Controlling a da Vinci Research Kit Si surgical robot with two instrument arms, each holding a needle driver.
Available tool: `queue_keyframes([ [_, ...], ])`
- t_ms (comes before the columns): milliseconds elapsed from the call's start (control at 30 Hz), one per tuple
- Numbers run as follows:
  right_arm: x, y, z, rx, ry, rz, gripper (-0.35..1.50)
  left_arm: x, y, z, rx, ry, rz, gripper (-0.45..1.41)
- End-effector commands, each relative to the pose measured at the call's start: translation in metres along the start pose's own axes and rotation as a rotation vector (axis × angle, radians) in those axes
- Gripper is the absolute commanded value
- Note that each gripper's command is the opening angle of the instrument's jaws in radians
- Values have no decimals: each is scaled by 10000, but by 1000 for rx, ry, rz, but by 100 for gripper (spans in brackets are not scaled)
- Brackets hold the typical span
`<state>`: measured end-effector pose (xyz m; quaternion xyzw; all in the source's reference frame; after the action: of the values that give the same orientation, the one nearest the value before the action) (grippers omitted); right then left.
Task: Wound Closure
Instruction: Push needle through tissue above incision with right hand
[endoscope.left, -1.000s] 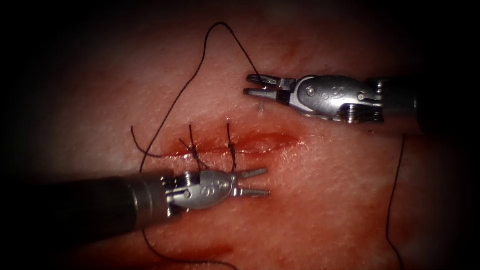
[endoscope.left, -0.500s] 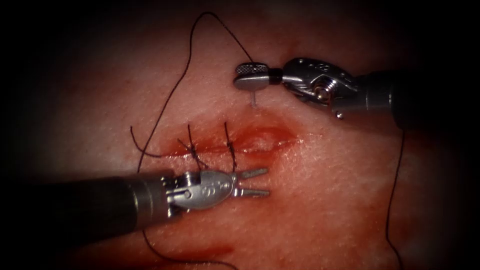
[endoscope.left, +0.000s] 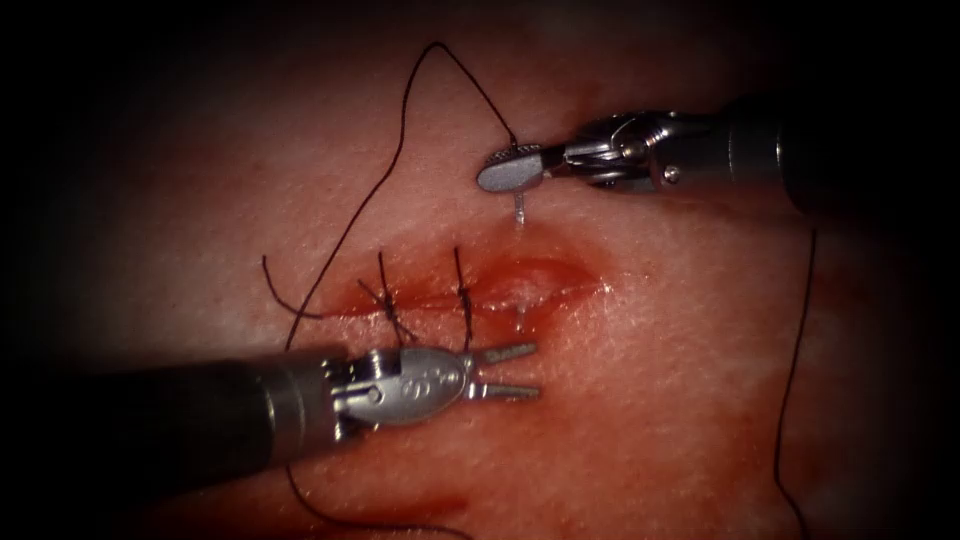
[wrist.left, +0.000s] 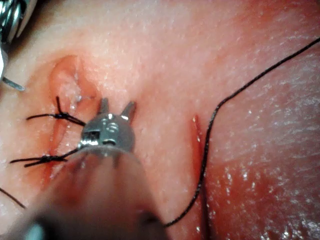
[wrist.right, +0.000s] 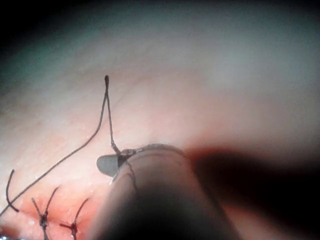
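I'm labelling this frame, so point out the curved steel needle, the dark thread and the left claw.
curved steel needle (endoscope.left: 519, 209): endoscope view, shaft entering tissue.
dark thread (endoscope.left: 372, 190): endoscope view, long loop's middle.
left claw (endoscope.left: 503, 371): endoscope view, between open tips.

The tissue carries everything; its cut runs across the middle with two stitches at its left part; red fluid pools at the open right end; dark thread trails over the far-right surface.

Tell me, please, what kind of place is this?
Probably a surgical training bench: a gripper holds a curved needle entering the tissue, whose cut already has two stitches.
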<state>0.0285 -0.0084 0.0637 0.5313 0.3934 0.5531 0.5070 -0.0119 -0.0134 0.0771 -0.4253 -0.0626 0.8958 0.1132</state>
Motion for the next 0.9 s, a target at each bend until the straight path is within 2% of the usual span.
queue_keyframes([
  [33,0,-1,11,24,-20,14,-35,-1,0,8,0,0,0,19],
  [133,-8,-2,18,45,-51,23,-35,-2,-1,8,0,0,0,19],
  [167,-6,-3,18,30,-32,23,-35,-2,-1,8,0,0,0,19],
  [367,39,-2,0,-42,143,-256,-35,-1,0,8,0,0,0,19],
  [433,55,-1,-8,-94,195,-406,-35,-1,0,8,0,0,0,19],
  [500,68,-1,-14,-91,228,-392,-35,-1,0,8,0,0,0,19],
  [567,70,1,-15,-65,216,-359,-35,-2,-1,8,-1,0,0,19],
  [800,43,15,-2,-41,139,-251,-35,-2,0,8,-1,0,0,19],
  [900,42,18,-2,-40,137,-255,-35,-2,0,8,0,0,0,19],
])
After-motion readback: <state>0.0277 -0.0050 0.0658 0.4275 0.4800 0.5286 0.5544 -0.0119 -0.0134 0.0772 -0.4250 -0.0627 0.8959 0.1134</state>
